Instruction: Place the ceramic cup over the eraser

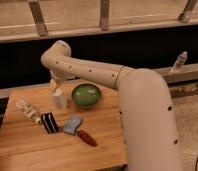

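Gripper sits at the back left of the light wooden table, directly above the small plain white ceramic cup and close to its rim; open or closed state cannot be told. Cup stands upright just left of the round green bowl. Black rectangular eraser with white stripes lies nearer the front, apart from the cup, between the lying white labelled bottle and the blue-grey rounded pad. Dark red oblong object lies right of the pad.
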`<state>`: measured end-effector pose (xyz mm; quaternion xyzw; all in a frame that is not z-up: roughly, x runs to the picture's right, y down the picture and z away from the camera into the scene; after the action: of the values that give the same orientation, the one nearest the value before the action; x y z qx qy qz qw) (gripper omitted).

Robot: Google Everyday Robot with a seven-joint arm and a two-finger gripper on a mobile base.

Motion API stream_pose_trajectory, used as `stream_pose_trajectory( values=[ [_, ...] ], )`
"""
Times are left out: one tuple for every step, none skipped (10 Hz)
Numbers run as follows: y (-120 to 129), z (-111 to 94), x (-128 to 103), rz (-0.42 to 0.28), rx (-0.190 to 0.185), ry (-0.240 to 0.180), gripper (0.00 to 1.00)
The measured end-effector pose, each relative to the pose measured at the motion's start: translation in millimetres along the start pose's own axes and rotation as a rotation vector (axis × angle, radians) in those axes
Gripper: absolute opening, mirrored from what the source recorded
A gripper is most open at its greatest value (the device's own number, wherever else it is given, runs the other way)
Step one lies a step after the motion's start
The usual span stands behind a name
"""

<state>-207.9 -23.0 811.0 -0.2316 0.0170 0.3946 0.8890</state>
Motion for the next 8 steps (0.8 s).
stream_pose_trajectory(
  values=[
    [10.7,7.6,-6.8,-0.028,-0.015,0.007,0.8],
    [14.1,11.3,-8.9,-0.037,-0.023,0.013,0.8],
    [14.7,15.3,-9.6,-0.045,-0.03,0.019,0.8],
    [19.6,21.0,-11.6,-0.06,-0.041,0.03,0.8],
    [24.3,27.7,-12.7,-0.07,-0.051,0.043,0.8],
    [23.6,33.5,-10.7,-0.071,-0.054,0.057,0.8],
    [20.6,40.9,-8.4,-0.07,-0.057,0.071,0.8],
    [20.8,51.1,-5.5,-0.071,-0.064,0.093,0.8]
  ],
)
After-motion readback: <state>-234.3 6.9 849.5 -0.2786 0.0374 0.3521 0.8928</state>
